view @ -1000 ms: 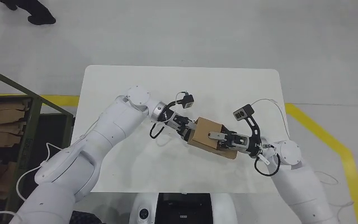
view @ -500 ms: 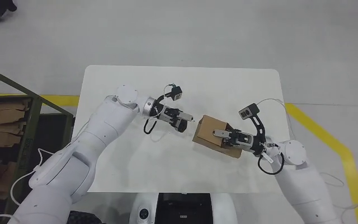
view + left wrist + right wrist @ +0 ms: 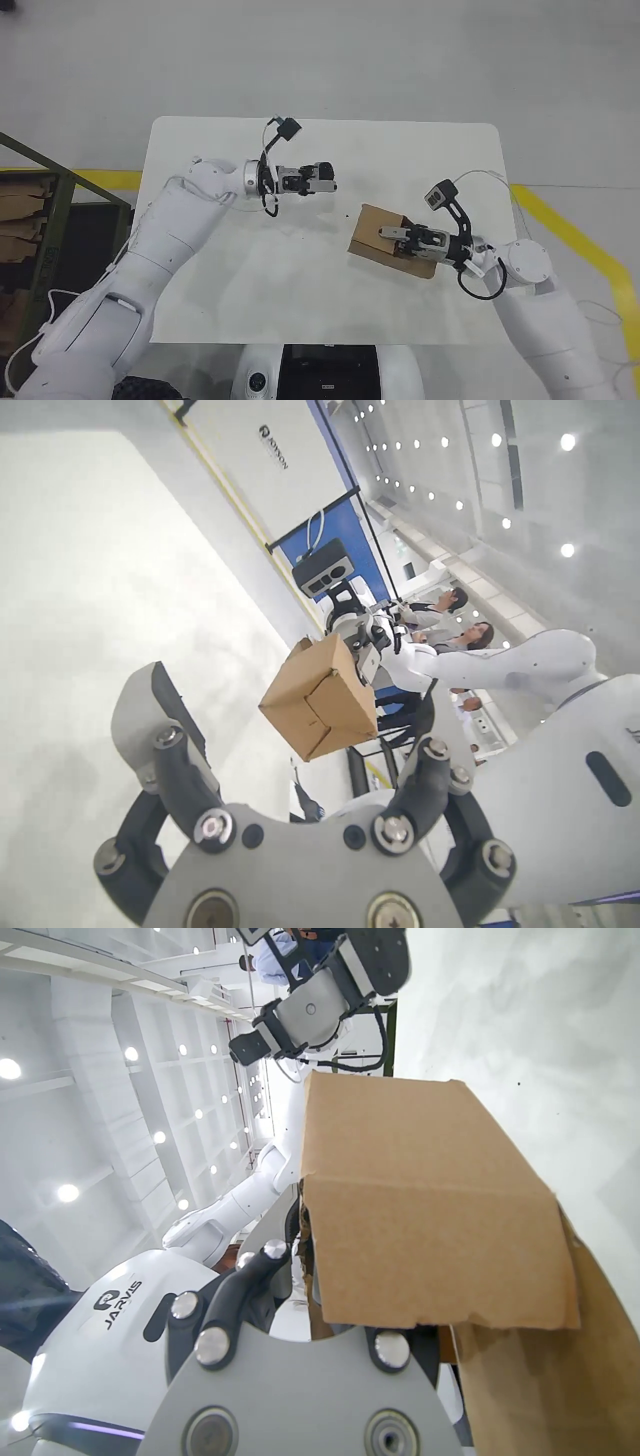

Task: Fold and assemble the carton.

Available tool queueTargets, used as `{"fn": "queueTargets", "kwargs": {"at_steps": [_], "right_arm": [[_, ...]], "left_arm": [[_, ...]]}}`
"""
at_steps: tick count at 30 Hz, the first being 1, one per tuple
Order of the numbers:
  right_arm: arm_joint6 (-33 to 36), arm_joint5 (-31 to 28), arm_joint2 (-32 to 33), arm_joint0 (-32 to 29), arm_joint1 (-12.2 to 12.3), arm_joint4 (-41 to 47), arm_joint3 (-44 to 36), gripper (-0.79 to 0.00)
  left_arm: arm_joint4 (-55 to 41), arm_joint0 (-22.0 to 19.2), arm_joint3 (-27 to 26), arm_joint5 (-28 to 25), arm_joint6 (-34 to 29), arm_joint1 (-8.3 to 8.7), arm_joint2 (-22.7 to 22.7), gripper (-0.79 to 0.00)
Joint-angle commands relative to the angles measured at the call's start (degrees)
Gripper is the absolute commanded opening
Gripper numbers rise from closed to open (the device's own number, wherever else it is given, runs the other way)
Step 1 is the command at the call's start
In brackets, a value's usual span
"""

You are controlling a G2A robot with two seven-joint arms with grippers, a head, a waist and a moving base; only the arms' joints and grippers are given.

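1. Nearest the robot, a brown cardboard carton [image 3: 375,243] hangs over the right half of the white, round-cornered table [image 3: 420,150], turned askew to the table's edges. The right gripper [image 3: 398,238] is clamped on the carton end that faces the right arm. In the top view one finger lies across the carton's upper face.
2. The right wrist view adds the gripped end up close. A carton wall sits between the fingers, this end is open with a ragged cut edge, and a loose brown flap [image 3: 540,1378] stands out beside the wall.
3. The left wrist view adds the opposite end of the carton. That end is closed, with its flaps folded across one another along slanting seams. The carton's underside hangs well above the table.
4. Farther out, the left gripper [image 3: 324,180] is over the table's middle, toward the far edge and well apart from the carton. It points toward the table's right side. The left wrist view shows its fingers spread wide with nothing held between them.
5. Beyond the table lies pale grey floor with a yellow floor stripe [image 3: 560,228] on the right. A dark green rack [image 3: 40,165] stands at the left and holds flat brown cardboard sheets [image 3: 20,205].
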Motion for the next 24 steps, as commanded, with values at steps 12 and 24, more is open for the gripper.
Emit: {"fn": "queueTargets", "kwargs": {"at_steps": [12,24], "right_arm": [[0.9,5.8,0.3,3.5,0.0,4.7,2.5,-0.785],[-2.2,5.2,0.0,4.3,-0.3,6.1,3.4,-0.785]], "left_arm": [[28.3,2.9,-9.7,-9.7,15.5,2.08,-4.2,0.000],[37.1,6.1,-14.0,-10.6,21.2,2.36,-5.3,0.000]]}}
